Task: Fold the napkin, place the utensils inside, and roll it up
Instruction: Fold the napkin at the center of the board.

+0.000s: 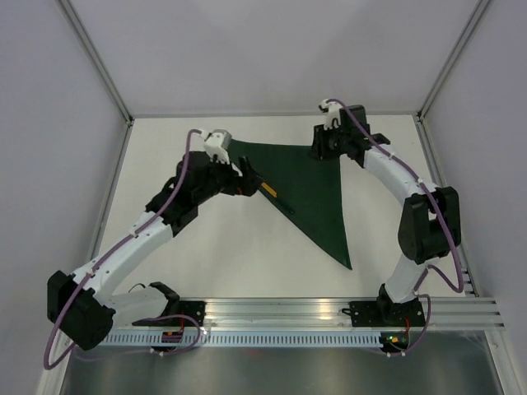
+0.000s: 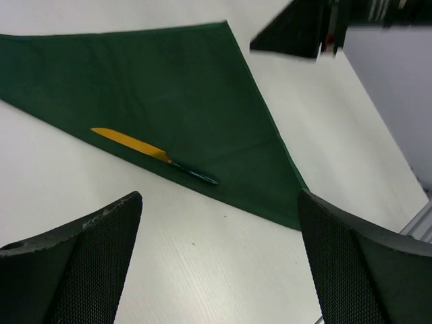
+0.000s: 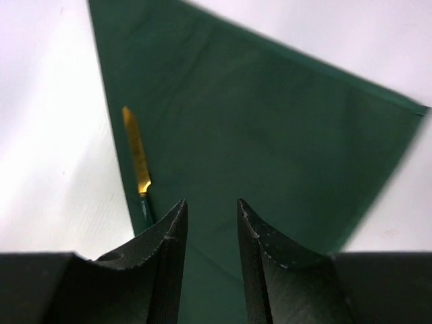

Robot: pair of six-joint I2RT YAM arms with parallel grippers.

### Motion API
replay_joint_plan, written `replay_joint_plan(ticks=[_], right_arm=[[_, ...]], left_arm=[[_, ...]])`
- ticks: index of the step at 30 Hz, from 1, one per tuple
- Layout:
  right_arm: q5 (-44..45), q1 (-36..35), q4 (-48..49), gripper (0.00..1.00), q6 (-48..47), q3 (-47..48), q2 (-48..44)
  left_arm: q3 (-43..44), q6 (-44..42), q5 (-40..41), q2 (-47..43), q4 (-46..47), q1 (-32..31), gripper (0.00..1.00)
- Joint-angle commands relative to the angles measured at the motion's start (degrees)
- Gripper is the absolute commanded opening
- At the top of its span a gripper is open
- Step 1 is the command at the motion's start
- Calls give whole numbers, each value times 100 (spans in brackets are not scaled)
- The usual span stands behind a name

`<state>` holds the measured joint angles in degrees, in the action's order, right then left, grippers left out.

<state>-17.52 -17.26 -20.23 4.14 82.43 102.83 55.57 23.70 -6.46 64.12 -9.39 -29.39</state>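
The napkin (image 1: 309, 189) (image 2: 175, 88) (image 3: 270, 121) lies flat on the white table, folded into a dark green triangle with its long point toward the near edge. One of the utensils (image 1: 274, 196) (image 2: 155, 154) (image 3: 138, 162), a slim piece with a yellow blade and dark handle, rests on the cloth just inside its slanted left edge. My left gripper (image 1: 249, 176) (image 2: 219, 202) hangs wide open by the napkin's far-left corner, nothing between its fingers. My right gripper (image 1: 321, 145) (image 3: 210, 202) hovers over the far-right corner, jaws parted with only cloth showing below the gap.
White walls with metal corner posts (image 1: 99, 62) enclose the table on three sides. An aluminium rail (image 1: 329, 311) carrying both arm bases runs along the near edge. The right arm (image 2: 304, 27) shows dark at the top of the left wrist view.
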Motion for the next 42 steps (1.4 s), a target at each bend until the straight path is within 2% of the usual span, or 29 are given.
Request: replay_joint_plan(ticks=[1,4,5,8,13,19,28,42], right_arm=[[-313,573,-420,41,324,212,-604],[-419,1117,-631,41,350,177,-869],[-419,1197,-640,41,359,98,-930],[-384,1435,-728,41,368,-16,-1089],[-445,1699,-702,41,360,-228,-1133],[-463,2051,-640,40,342,-245,-1002],[-472,2051,-561,40,350,-333,-922],[-516,2068,-517,40,368,-386,-975]], left_arm=[[-213,-647,628,408,788,-830,99],[-231,-989,953,996,1149,-1638,96],[-179,-1243,1049,1137,1211,-2075,95],[6,-1700,1269,1778,1439,-2876,90],[409,-2193,1542,2823,1607,-3809,85],[560,-2353,1691,3448,1870,-4548,79],[630,-2836,2183,4082,2555,-5085,73],[911,-3257,2913,4934,3373,-5332,68]])
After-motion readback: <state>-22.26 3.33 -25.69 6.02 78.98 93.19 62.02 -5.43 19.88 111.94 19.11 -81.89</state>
